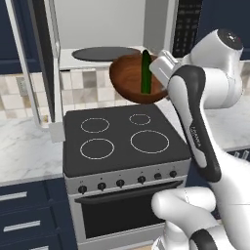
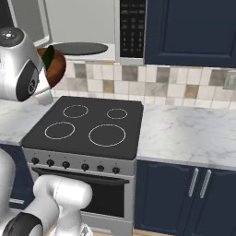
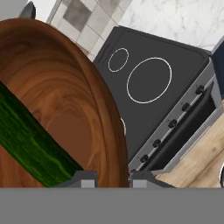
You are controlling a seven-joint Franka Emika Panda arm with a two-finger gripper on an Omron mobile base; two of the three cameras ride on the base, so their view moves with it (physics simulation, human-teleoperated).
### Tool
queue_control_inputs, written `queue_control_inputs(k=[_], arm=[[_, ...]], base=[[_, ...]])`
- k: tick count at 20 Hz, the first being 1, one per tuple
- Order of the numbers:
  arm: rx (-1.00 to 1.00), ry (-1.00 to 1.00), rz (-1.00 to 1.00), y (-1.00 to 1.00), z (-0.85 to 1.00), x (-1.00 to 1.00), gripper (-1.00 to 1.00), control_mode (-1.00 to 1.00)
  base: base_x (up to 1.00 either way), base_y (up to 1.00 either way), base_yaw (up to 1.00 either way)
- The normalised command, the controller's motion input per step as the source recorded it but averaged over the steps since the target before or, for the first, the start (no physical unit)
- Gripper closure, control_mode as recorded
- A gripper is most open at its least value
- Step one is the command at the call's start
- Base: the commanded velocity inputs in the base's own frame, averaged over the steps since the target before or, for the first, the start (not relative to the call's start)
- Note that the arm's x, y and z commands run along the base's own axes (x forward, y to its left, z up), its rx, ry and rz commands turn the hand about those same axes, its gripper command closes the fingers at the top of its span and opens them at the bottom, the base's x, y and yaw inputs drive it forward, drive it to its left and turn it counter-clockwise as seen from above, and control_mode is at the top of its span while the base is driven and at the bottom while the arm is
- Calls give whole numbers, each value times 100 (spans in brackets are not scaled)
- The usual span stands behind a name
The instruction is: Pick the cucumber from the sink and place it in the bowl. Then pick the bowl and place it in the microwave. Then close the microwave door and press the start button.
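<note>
The end effector (image 3: pixel 113 178) pinches the rim of the bowl (image 1: pixel 131 78), one finger inside the wall and the other outside, as the hand view shows. The reddish-brown bowl hangs in the air, tipped so its opening faces the left base camera, above the back of the stove (image 1: pixel 122 136) and just in front of the open microwave (image 1: pixel 102 29). The cucumber (image 1: pixel 145 73) lies inside the bowl, leaning against its inner wall; in the hand view it runs as a dark green bar across the wooden interior. The round dark turntable (image 1: pixel 106 53) sits on the microwave floor behind the bowl, and the keypad panel (image 2: pixel 132 27) is at the cavity's right. The microwave door (image 1: pixel 49 63) stands swung open on the left
</note>
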Motion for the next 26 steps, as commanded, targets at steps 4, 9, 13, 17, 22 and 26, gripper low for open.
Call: queue_control_inputs(k=[4, 9, 13, 17, 22, 26], arm=[[3, -1, -19, 4, 84, 50, 100, -100], [3, 0, -28, 16, 54, 90, 100, -100], [3, 0, -28, 20, 28, 81, 100, -100], [1, 7, -18, 14, 2, 79, 100, -100], [3, 10, -6, 4, 0, 91, 100, -100], [8, 2, -1, 0, 0, 86, 100, -100]], base=[[0, 0, 0], [0, 0, 0], [0, 0, 0], [0, 0, 0], [0, 0, 0], [0, 0, 0]])
